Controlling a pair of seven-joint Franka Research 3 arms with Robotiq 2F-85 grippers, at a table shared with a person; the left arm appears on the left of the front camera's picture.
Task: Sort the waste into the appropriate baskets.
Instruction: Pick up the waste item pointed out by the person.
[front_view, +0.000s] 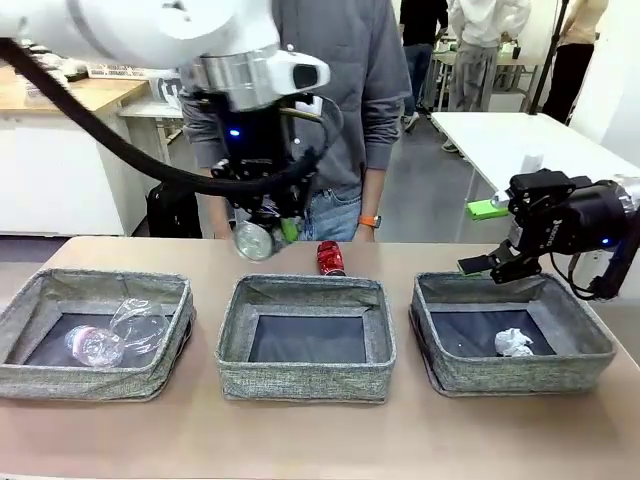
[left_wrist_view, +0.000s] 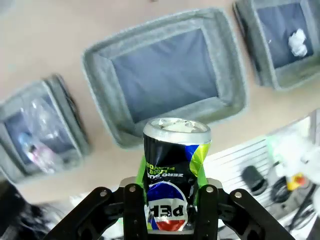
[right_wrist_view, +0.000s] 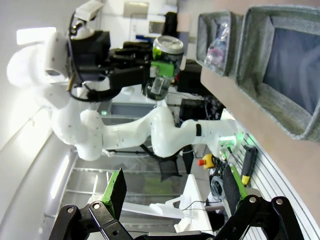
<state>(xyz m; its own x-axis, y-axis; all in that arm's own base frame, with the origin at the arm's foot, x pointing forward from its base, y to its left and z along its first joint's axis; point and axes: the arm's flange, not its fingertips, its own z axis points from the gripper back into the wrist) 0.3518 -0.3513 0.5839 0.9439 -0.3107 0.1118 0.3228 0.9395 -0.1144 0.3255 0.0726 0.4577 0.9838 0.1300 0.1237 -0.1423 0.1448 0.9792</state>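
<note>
Nearest, three baskets (front_view: 305, 382) line the desk (front_view: 320, 440): bottle (front_view: 92, 346) and cup (front_view: 142, 322) in the left, paper ball (front_view: 514, 343) in the right. Over the middle one's far rim the left tool (front_view: 266, 231) clamps a black can (front_view: 252, 241); the right tool (right_wrist_view: 175, 186) is spread apart. Behind sits a red can (front_view: 330, 258).

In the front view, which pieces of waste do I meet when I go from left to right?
clear plastic waste in the left basket -> crushed black printed can held in the left gripper -> crushed red can on the table -> crumpled white paper ball in the right basket
</note>
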